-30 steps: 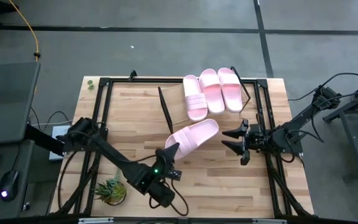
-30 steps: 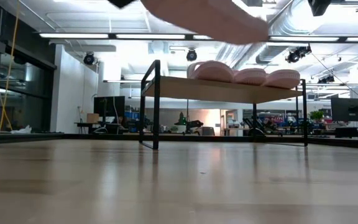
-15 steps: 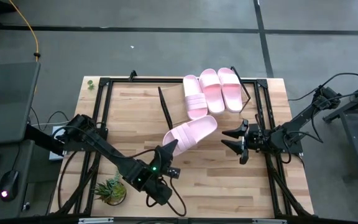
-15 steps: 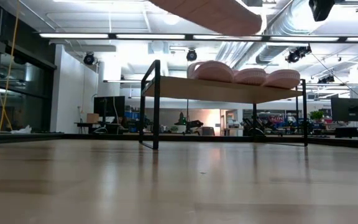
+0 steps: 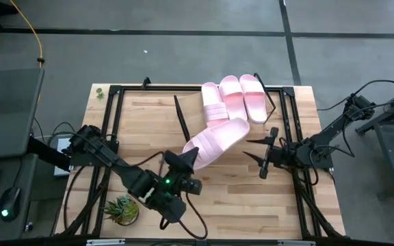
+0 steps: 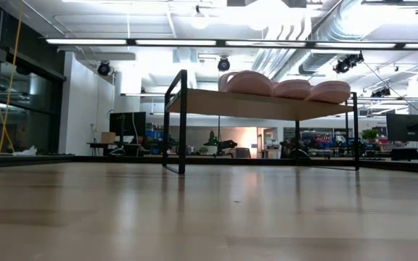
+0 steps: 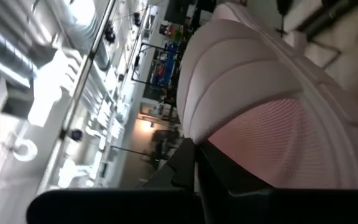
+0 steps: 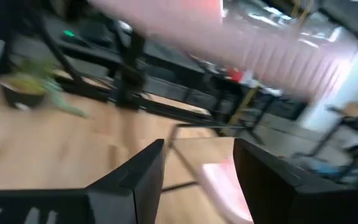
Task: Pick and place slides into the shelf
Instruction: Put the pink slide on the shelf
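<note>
Gripping one pink slide [image 5: 214, 141] by its toe end, the left hand [image 5: 187, 158] is closed on it and holds it up above the tabletop [image 5: 142, 126], the heel reaching toward the shelf [image 5: 183, 117]. Three more slides [image 5: 241, 97] lie side by side on the right part of the shelf, touching each other. Farther right, the right hand [image 5: 262, 156] hangs over the tabletop with its fingers partly apart, holding nothing
</note>
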